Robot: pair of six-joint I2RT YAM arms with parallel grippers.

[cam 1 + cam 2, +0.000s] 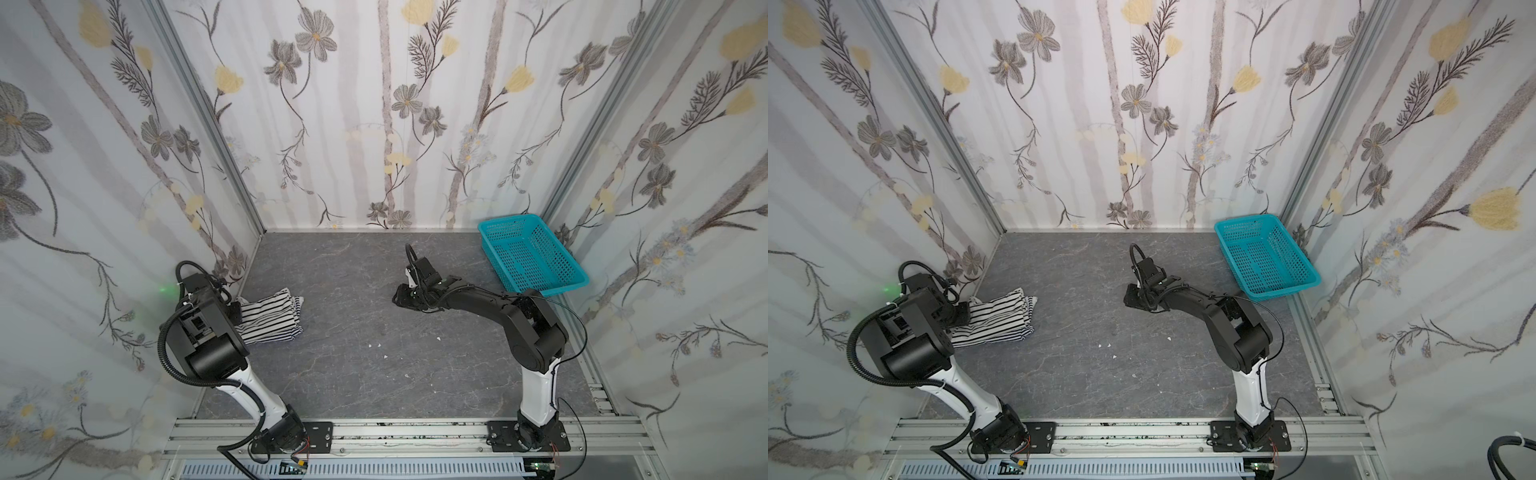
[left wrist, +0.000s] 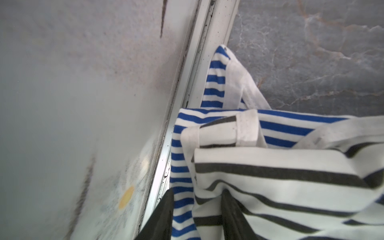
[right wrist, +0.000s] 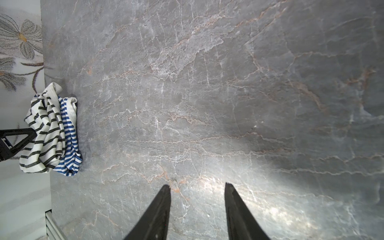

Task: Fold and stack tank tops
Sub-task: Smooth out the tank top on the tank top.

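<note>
Left gripper [image 2: 197, 191] is low in the tank-top pile, which is pushed against the side wall [image 2: 83, 104] and its rail [image 2: 199, 62]. Both tops lie between its fingers. The blue-striped top [image 2: 216, 83] is next to the wall-side finger and runs ahead of the tips along the rail. The black-striped top [image 2: 280, 166] lies on top, draped over the other finger and spreading away from the wall. The jaws are partly apart with cloth filling the gap, so I can't tell if it is pinching or has let go. My guess is the wall edge is the stacking spot and the gripper is there to set or tidy the upper piece. The pile looks bunched, not neat.

Right gripper [image 3: 197, 185] is spread and empty over bare tabletop [image 3: 207, 104], with the pile well off to its side. It is probably parked clear so the left arm can work. The basket [image 1: 552, 289] sits behind the right arm near the far corner, and no cloth shows in it.

Hidden or unclear:
- In both top views the left wrist covers its gripper and the wall end of the pile, and the blue top shows only as a sliver.
- The left wrist view crops most of both garments, so the fold count and hems are unreadable.
- In the right wrist view the pile is small and at the frame edge.
</note>
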